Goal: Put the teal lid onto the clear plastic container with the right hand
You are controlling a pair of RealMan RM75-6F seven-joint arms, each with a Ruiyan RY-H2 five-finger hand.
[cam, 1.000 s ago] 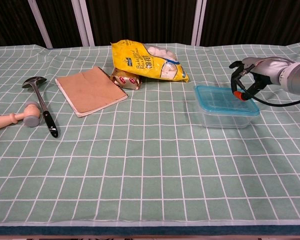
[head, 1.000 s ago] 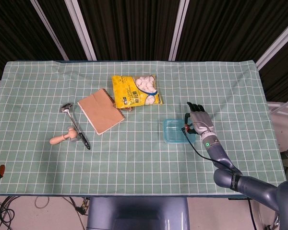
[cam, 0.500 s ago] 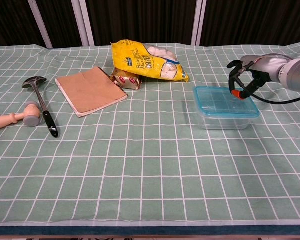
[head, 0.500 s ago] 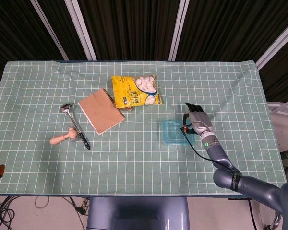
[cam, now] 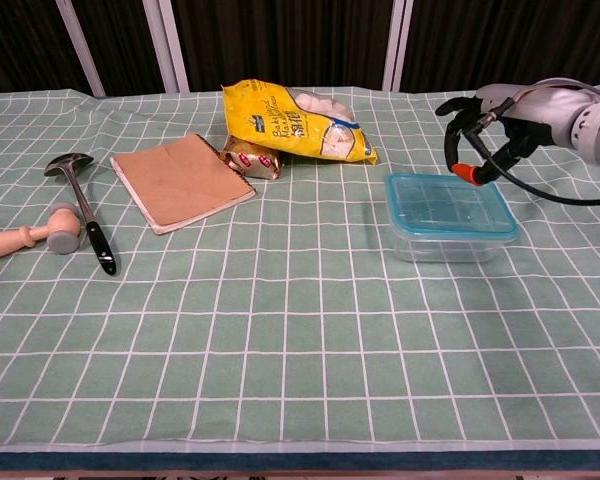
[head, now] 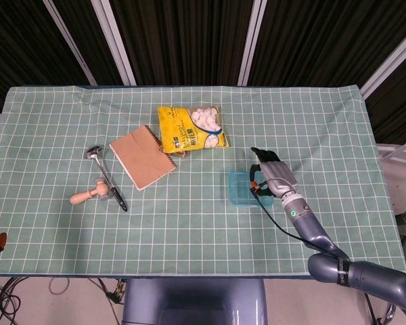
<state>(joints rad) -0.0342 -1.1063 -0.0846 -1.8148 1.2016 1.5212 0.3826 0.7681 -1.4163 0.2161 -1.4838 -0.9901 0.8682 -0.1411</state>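
Clear plastic container (head: 243, 189) partly behind right hand (head: 266, 170), head view.

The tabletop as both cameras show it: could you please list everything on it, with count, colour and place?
teal lid: one, teal, sitting on the container, right of centre.
clear plastic container: one, clear, under the lid.
snack bag: one, yellow with white pieces, far centre.
small packet: one, brown and yellow, tucked at the bag's near edge.
notebook: one, brown, left of the bag.
ladle: one, metal with black handle, far left.
wooden-handled tool: one, tan handle, grey head, beside the ladle.
tablecloth: one, green with white grid, covers the table.
right hand: one, grey and black, raised above the lid's far right corner, holding nothing.
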